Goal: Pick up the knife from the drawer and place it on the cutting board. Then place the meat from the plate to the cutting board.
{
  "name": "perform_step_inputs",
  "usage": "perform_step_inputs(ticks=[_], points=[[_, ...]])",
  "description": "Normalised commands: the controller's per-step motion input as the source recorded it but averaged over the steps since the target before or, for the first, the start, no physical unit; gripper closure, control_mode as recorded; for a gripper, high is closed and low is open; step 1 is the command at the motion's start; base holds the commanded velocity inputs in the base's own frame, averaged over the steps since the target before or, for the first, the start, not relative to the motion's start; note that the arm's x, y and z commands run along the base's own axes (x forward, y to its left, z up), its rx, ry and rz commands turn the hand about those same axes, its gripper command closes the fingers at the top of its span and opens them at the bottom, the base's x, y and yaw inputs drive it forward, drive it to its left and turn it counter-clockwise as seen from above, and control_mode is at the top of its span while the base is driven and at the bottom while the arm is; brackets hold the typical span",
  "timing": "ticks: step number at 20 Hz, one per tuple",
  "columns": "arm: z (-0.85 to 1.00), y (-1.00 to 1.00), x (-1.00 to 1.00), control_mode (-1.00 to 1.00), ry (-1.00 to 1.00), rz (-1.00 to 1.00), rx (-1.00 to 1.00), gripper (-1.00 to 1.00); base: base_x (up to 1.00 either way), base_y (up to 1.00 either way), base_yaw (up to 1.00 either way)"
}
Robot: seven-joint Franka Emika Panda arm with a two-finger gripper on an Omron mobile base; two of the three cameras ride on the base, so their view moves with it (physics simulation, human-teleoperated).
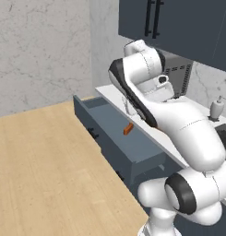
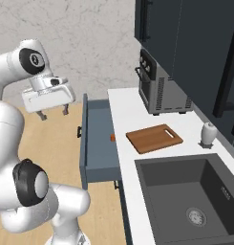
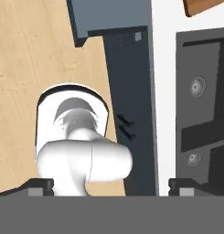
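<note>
Orange-handled knife (image 2: 112,138) in the drawer (image 2: 97,143), below-right of open pincer (image 2: 54,113).

The white arm is folded high, its hand (image 2: 54,112) pointing straight down, fingers spread wide and empty.

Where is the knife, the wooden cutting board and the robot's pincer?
knife (image 1: 128,129): left base view, on its orange handle in the open drawer.
cutting board (image 2: 152,139): right base view, on the middle of the board.
pincer (image 2: 54,112): right base view, midway between its open fingertips.
</note>
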Motion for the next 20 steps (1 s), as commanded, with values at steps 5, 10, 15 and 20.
perform_step_inputs(ticks=[5,10,15,20], points=[[-0.66,0.04,0.20,-1.00,0.36,0.00,0.02,-1.00,0.00,0.00,0.00],[-0.63,0.17,0.15,-1.00,0.11,0.00,0.09,-1.00,0.00,0.00,0.00],[-0.14,0.19,0.32,-1.00,-0.09,0.01,0.01,-1.00,0.00,0.00,0.00],[-0.38,-0.14,0.12,-1.00,-0.06,0.15,0.02,-1.00,0.00,0.00,0.00]])
